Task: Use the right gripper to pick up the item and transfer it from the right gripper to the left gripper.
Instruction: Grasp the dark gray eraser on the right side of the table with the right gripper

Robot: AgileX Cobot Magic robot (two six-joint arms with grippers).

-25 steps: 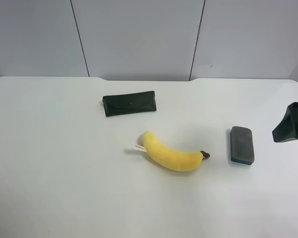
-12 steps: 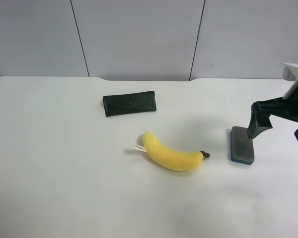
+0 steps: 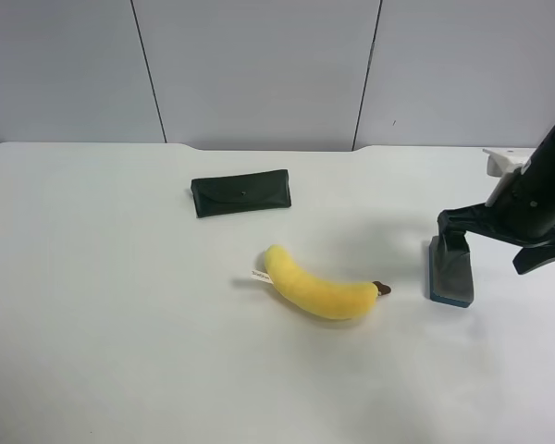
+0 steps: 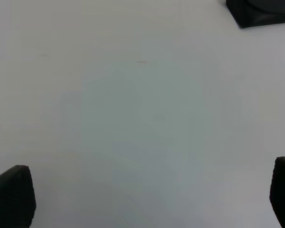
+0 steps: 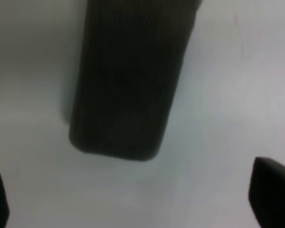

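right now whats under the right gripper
The eraser, grey top up, lies flat on the table beneath the open right gripper. In the high view one finger covers part of its far end; its underside is hidden.

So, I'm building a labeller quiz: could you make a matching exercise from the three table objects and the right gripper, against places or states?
Things:
1 grey-topped blue eraser block
2 yellow plush banana
3 flat dark-green case
4 right gripper

Places or states:
A farthest back on the white table
B open
C near the table's middle
D lying by the exterior high view's right edge

Pairs: 1-D; 2-C; 3-A; 4-B.
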